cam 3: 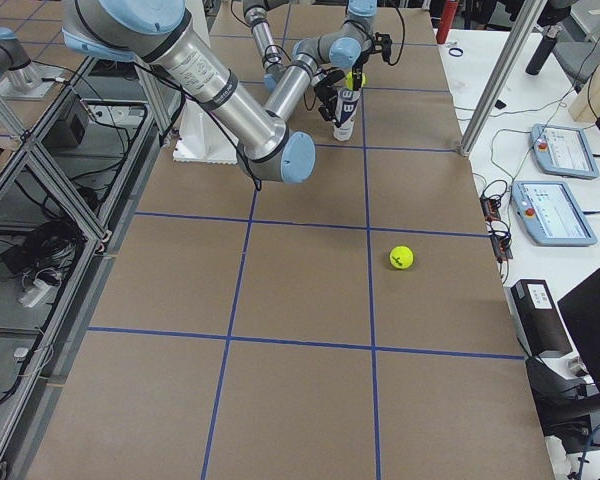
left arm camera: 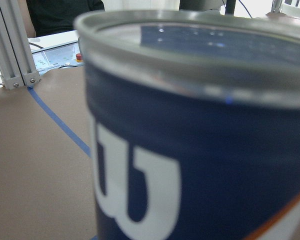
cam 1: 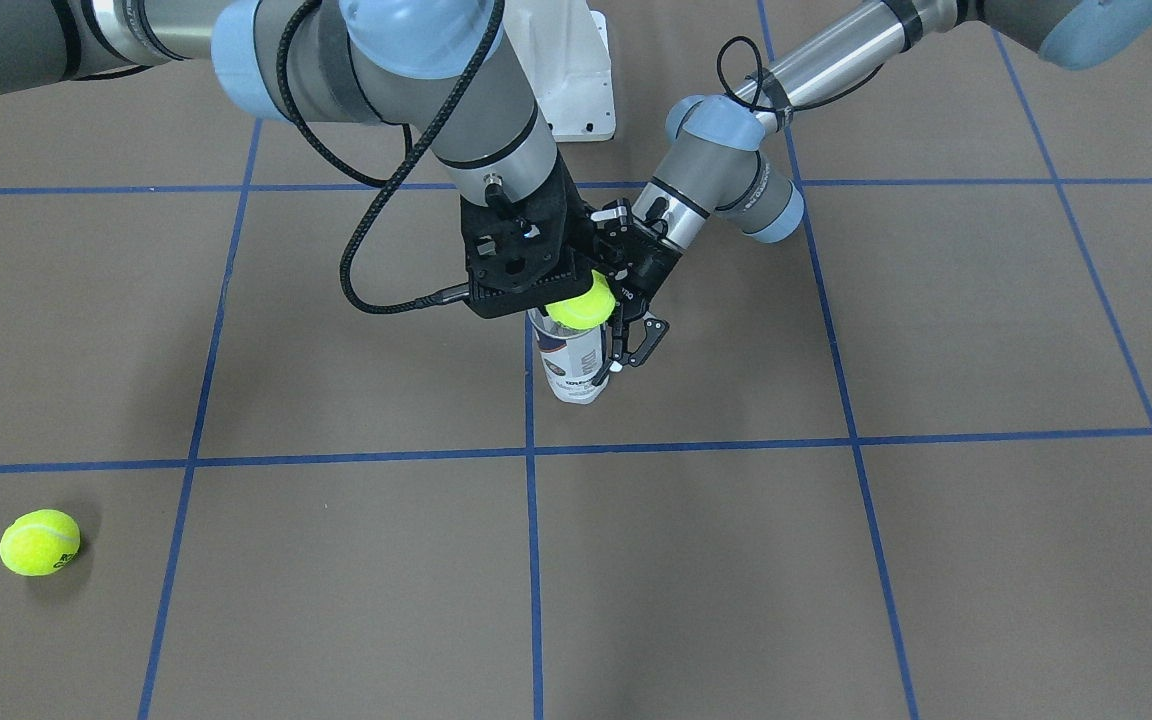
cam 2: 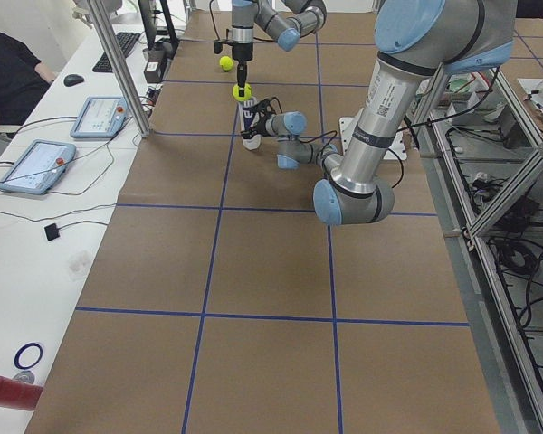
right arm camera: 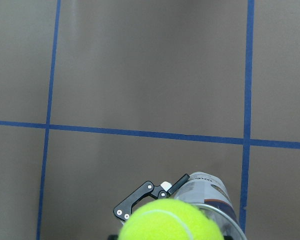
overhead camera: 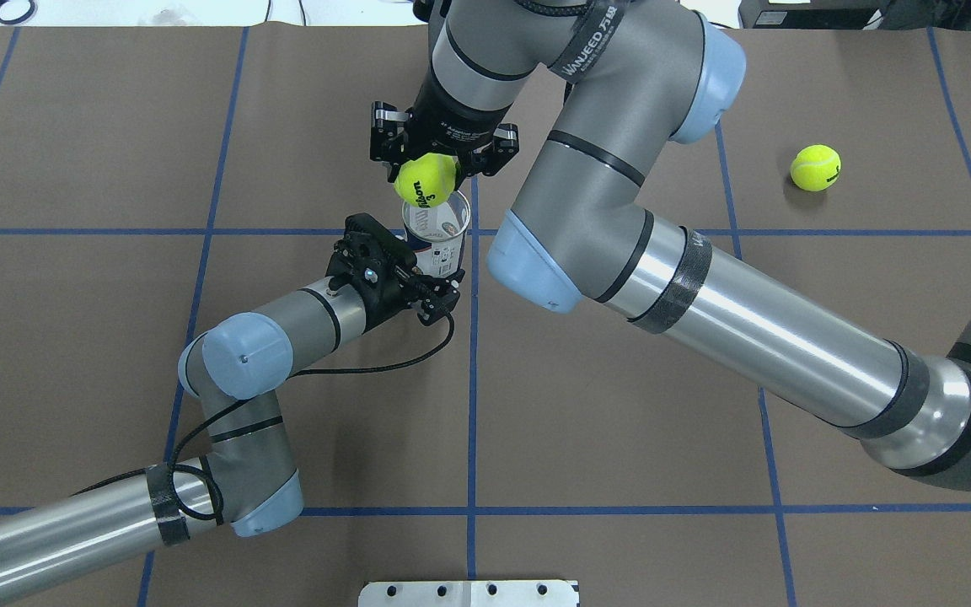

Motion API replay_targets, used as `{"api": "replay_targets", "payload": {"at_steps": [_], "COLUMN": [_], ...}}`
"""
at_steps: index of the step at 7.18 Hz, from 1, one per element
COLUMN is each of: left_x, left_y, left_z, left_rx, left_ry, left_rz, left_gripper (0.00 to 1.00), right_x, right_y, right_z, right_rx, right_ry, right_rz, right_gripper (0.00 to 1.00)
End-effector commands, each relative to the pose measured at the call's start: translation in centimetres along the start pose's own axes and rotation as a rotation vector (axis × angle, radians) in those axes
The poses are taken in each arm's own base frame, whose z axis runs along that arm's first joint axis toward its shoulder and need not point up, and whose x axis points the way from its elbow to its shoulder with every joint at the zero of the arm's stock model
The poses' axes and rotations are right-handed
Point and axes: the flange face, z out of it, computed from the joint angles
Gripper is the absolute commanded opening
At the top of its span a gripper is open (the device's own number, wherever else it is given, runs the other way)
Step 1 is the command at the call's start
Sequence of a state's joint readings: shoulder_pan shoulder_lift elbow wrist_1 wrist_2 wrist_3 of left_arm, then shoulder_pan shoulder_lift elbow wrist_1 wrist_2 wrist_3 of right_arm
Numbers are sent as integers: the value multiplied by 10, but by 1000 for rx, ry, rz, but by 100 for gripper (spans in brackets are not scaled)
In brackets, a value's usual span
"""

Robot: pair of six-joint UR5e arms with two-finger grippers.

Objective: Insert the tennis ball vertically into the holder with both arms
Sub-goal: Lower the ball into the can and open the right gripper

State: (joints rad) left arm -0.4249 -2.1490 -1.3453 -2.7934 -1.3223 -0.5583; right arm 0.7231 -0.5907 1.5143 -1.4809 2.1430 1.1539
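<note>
The holder [overhead camera: 439, 229], a clear can with a navy and white "W" label, stands upright on the table; it also shows in the front view [cam 1: 572, 362] and fills the left wrist view [left arm camera: 200, 150]. My left gripper [overhead camera: 428, 270] comes in low from the side and is shut on the holder's lower body. My right gripper [overhead camera: 437, 167] points straight down and is shut on a yellow tennis ball [overhead camera: 425, 179]. The ball hangs just above the holder's open mouth, slightly off its centre; the right wrist view shows the ball [right arm camera: 172, 222] beside the rim [right arm camera: 215, 207].
A second tennis ball [overhead camera: 815, 167] lies loose on the brown mat, far to the right side [cam 1: 39, 541]. The white metal pedestal [cam 1: 576, 85] stands at the robot's base. Operator tablets and cables [cam 3: 555, 190] lie beyond the table's far edge.
</note>
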Motion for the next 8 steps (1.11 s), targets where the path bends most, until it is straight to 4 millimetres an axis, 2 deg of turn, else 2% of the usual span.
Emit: {"api": "replay_targets", "payload": {"at_steps": [1,5,6,7,8], "left_x": [0,1,1,1,1], "left_y": [0,-2,-2,-2,-2], "left_z": [0,0,0,-1,-1], "left_rx": [0,3,3,4,4], "left_ry": [0,2,2,2,2], "left_rz": [0,-1,-1,-1,-1], "left_gripper": [83,83,83,83,83], "right_x": [3,9,11,10,8], "right_y": [0,0,0,2,6], "right_z": [3,6,8,9,13], "right_rx": [-4,-7,-9,-11,-18], "right_ry": [4,12,13,13,14], "right_rz": [2,11,14,11,9], "right_gripper": [0,0,20,79,98]}}
